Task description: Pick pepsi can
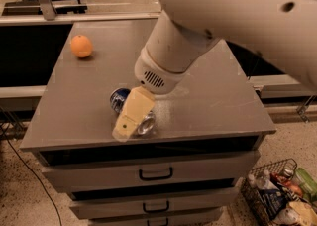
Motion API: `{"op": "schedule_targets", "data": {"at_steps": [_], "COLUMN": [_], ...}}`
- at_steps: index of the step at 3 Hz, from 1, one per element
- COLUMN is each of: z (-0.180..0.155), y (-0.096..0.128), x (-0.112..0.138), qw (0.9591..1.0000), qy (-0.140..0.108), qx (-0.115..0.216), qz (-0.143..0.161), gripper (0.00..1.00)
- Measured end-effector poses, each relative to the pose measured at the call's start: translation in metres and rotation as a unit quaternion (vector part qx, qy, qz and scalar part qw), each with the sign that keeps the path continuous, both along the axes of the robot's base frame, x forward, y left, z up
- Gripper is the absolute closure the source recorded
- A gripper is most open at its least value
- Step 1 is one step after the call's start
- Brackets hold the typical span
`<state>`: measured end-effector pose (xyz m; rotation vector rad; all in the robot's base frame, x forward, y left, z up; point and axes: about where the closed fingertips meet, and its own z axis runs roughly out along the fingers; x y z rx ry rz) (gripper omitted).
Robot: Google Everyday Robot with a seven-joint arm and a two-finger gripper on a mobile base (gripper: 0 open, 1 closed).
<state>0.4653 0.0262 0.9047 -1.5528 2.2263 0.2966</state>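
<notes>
The cream end effector sits low over the pepsi can, which lies on its side near the front edge of the desk, centre-left of frame. Only the can's blue end and silver rim show; its middle is covered. Whether the end effector grips it cannot be told. An orange rests upper left.
</notes>
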Motion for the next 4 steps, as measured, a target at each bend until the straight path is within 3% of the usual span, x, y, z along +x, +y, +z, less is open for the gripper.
{"op": "schedule_targets", "data": {"at_steps": [1, 2, 3, 4], "z": [-0.030, -0.050, -0.060, -0.061], "y": [0.015, 0.027, 0.039, 0.043], "x": [0.021, 0.036, 0.046, 0.054], "qw": [0.9993, 0.9976, 0.9957, 0.9955], "qy": [-0.001, 0.007, 0.006, -0.003], "qx": [-0.025, -0.046, -0.061, -0.064], "qz": [-0.027, -0.051, -0.069, -0.070], "gripper": [0.00, 0.16, 0.46, 0.70]}}
